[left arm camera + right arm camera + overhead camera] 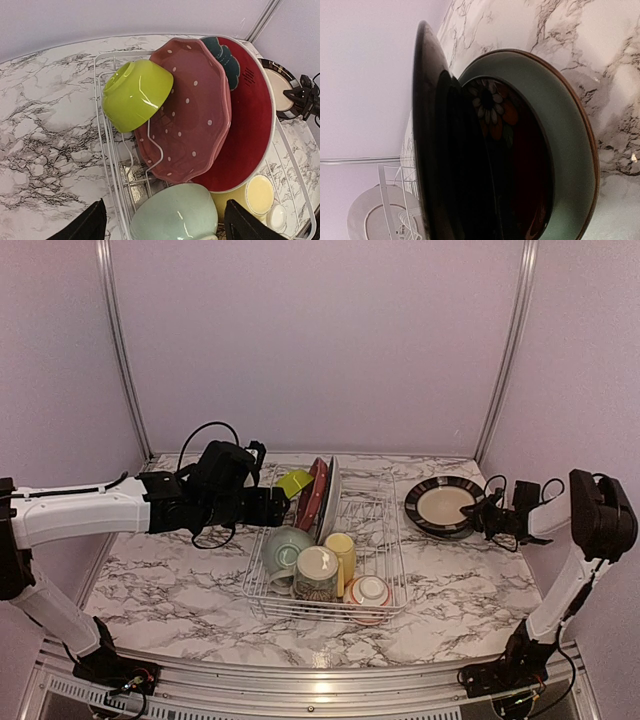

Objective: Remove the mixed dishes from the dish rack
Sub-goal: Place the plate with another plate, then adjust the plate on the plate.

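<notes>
Two arms show in the top view. The left gripper [272, 506] hangs at the back-left corner of the dish rack [382, 522], which sits mid-table, nearer the front edge of the table [160, 580]. In the rack are a lime bowl [293, 483], an upright red plate [313, 495], a pale-green bowl [285, 550], a cream patterned mug [317, 573], a yellow mug [341, 548] and a red-patterned bowl [370, 590]. The right gripper [488, 517] is at the rim of the dark-rimmed cream plate [443, 503], which is out of the rack near the table's back-right corner.

Left wrist view: the claw is spread wide and holds nothing, with one finger on either side above the pale-green bowl. The lime bowl lies tipped on its side against a dotted pink dish [187, 115], which leans on the red plate.

Right wrist view: its own fingers can't be seen. The dark-rimmed plate's underside is left of mid-frame, tilted up off a grey-green plate [570, 150] that has a flowered dark plate [492, 107] lying in it. Taken with the top view, I read this claw as closed on the dark-rimmed plate's rim.

Risks:
- A thin rim pinch on a tilted plate could slip, or an early release could drop it hard on the stack and chip it.
- On the left, reaching in could knock the lime bowl off its lean, or push the dotted dish so the upright plates topple.
- A finger could also snag the rack wire and drag the whole rack.
</notes>
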Robot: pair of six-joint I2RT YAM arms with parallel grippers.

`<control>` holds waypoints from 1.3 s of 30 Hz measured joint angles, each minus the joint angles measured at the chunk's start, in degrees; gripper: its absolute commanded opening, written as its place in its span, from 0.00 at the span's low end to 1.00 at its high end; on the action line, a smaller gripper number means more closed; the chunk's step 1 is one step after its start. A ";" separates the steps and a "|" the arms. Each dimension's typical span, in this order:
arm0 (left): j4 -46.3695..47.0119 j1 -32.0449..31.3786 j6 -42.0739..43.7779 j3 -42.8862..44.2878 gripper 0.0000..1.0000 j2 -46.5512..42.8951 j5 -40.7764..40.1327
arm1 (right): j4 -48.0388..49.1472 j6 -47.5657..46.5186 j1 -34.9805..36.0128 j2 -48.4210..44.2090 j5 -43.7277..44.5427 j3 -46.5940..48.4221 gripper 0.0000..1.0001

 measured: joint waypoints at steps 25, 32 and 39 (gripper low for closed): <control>0.00 0.00 0.00 0.96 0.84 1.27 1.22 | -16.74 -18.43 -0.20 -6.93 11.04 2.23 0.77; 0.00 0.00 0.04 0.96 0.85 1.27 1.09 | -22.88 -24.20 0.15 -11.30 19.17 2.75 0.90; 0.00 0.00 0.44 0.96 0.89 1.27 0.09 | -29.14 -27.52 3.13 -16.35 28.20 3.37 0.88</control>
